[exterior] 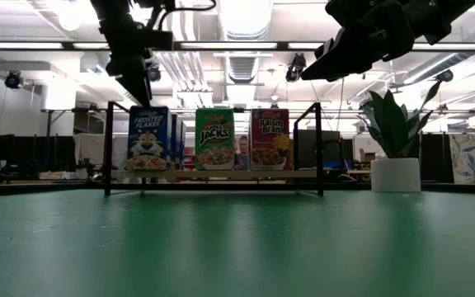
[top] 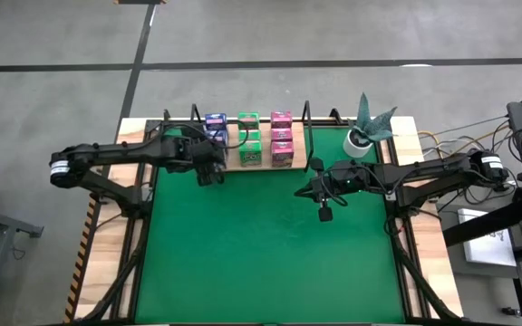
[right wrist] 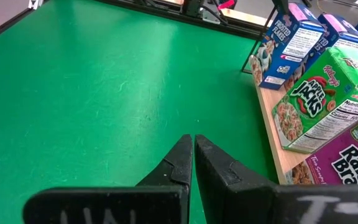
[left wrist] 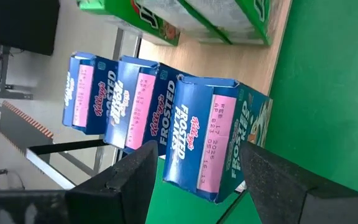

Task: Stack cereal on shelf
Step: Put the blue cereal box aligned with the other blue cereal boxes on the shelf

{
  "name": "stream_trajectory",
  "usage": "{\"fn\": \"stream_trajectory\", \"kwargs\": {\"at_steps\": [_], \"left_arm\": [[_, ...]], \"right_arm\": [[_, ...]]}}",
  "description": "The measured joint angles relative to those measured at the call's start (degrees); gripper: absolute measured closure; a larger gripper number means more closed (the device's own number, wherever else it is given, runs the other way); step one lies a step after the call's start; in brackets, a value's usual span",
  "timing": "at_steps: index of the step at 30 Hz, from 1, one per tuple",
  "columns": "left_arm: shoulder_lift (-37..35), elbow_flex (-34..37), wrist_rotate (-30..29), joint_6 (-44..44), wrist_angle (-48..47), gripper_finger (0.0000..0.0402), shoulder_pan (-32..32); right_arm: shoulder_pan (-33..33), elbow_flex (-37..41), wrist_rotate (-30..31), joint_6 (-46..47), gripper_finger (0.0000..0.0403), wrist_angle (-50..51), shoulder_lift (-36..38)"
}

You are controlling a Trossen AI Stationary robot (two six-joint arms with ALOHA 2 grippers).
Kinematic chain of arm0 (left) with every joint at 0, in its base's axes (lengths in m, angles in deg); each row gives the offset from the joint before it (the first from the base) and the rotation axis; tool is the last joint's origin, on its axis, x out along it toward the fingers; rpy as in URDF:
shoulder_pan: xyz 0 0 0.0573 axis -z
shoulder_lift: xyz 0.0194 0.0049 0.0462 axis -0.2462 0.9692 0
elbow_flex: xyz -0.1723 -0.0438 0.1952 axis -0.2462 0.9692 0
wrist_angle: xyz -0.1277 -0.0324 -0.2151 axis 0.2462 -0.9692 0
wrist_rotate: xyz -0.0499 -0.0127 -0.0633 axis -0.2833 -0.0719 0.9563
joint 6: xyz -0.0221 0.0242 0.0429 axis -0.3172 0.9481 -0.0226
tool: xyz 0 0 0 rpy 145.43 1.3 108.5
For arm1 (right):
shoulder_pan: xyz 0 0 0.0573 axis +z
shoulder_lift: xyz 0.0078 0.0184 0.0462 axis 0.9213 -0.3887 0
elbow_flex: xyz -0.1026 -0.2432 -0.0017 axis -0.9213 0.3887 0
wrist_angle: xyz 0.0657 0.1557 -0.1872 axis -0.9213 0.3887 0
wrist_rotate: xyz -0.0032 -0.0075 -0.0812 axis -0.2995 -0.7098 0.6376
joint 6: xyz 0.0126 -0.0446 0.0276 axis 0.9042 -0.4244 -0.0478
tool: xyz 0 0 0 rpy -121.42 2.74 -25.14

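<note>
Blue cereal box (left wrist: 207, 137) stands between left hand (left wrist: 194, 180) fingers.

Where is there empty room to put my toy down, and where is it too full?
The green mat is bare in front of the shelf and both arms. Crowded: the shelf, with blue cereal boxes, green cereal boxes and pink cereal boxes in rows, the left gripper at the front blue box. A potted plant fills the corner beside it.
</note>
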Motion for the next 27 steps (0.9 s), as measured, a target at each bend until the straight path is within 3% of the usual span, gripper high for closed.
{"fn": "stream_trajectory", "kwargs": {"at_steps": [5, 9, 16, 22, 27], "left_arm": [[-2.46, -0.02, 0.00, -0.22, 0.00, 0.0191, 2.46], [-3.40, -0.02, 0.00, -2.59, 0.44, 0.0203, 8.37], [-1.14, 3.85, -2.08, -10.31, 2.47, 0.0294, 18.77], [0.38, 10.79, -3.66, -12.62, 7.87, 0.0388, 18.73], [0.87, 16.79, -7.87, -11.54, 16.65, 0.0392, 16.73]], "right_arm": [[0.00, 0.00, 0.00, 0.00, 0.0394, 0.02, 0.00], [0.00, 0.00, 0.00, 0.25, 0.0394, 0.03, 0.00], [0.01, 0.00, 0.01, 0.59, 0.0394, 0.44, -0.01], [0.00, 0.17, 0.02, 0.57, 0.0394, 0.42, 0.01], [0.00, 0.15, 0.02, 0.25, 0.0394, -0.02, 0.01]]}}
